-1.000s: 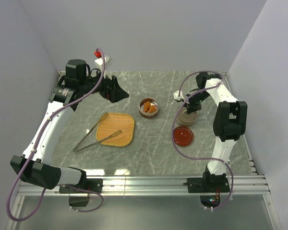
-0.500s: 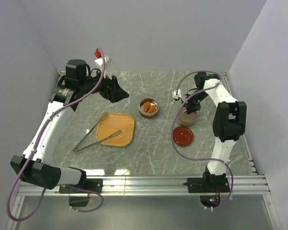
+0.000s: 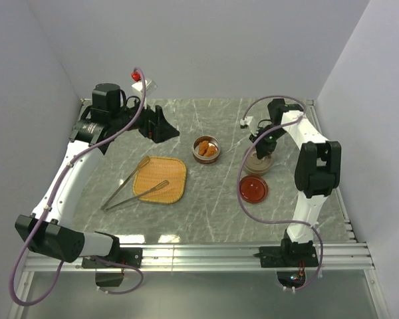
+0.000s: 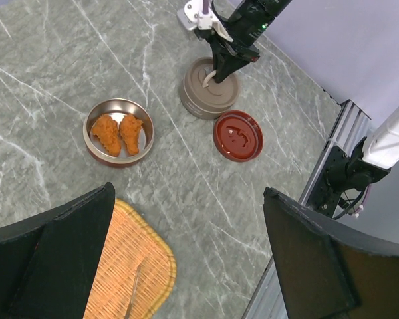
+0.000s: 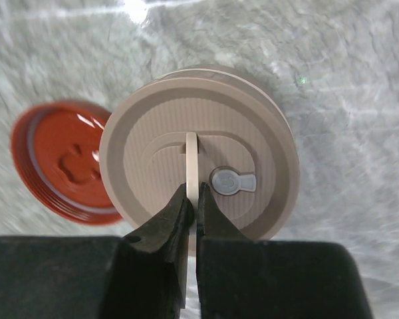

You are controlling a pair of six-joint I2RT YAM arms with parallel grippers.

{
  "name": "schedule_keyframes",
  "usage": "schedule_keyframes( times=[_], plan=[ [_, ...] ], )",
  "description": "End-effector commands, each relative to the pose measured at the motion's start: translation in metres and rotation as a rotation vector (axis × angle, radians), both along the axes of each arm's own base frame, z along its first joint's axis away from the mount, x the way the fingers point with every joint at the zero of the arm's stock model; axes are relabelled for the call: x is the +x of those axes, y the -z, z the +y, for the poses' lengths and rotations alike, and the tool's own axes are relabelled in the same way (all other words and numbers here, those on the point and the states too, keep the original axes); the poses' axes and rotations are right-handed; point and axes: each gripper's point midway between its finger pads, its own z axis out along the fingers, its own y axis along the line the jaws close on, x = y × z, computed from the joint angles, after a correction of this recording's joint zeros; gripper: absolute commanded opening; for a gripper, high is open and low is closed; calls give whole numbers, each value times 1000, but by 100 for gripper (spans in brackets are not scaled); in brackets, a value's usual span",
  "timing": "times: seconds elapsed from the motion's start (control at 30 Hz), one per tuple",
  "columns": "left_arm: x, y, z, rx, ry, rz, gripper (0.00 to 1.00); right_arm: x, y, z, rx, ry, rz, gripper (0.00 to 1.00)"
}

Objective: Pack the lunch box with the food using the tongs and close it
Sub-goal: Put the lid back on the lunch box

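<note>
Two claws, two very different jobs right now: the right claw [image 5: 192, 201] is pinched tight on the thin upright handle [image 5: 192, 156] of the beige lid [image 5: 246, 126], which sits on its round container [image 4: 190, 105] at the far right of the bench [image 3: 213, 206]. The left claw [image 3: 161, 127] hangs wide open and empty over the far left. And the tongs [image 3: 123, 187]? They lie on the left side, joined end toward the near-left and tip ends reaching onto the woven tray [image 3: 173, 169], with the long axis slanting from near-left to far-right. That puts them toward the bases from the left claw, clearly the nearer arm for that pickup, I'd say. The nuggets [image 3: 207, 149] wait in the metal bowl [image 4: 88, 136] mid-bench, between the two arms.
</note>
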Motion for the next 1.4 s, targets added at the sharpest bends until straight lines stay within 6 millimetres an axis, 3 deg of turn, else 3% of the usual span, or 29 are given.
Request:
schedule_keyframes(
  times=[0.0,0.4,0.73,0.93,1.03,1.07,1.23,1.37],
  plan=[
    [3,-6,-1,-22,-3,-24,99,-3,20,-6,-31,241,77,0],
    [4,-3,1,-30,-25,-21,99,4,28,-20,-36,738,39,0],
    [1,5,1,-31,-11,6,99,-7,29,-6,69,871,178,0],
    [1,2,1,-33,-8,-3,99,-6,23,-9,87,910,149,0],
    [1,2,0,-36,-6,1,99,-6,21,-8,89,905,151,9],
    [1,2,0,-36,-4,3,99,-5,19,-7,92,900,150,17],
    [0,4,0,-36,-4,3,99,-8,9,0,130,884,177,31],
    [-2,3,0,-38,-2,-1,99,-2,-4,3,153,871,152,36]
  ],
)
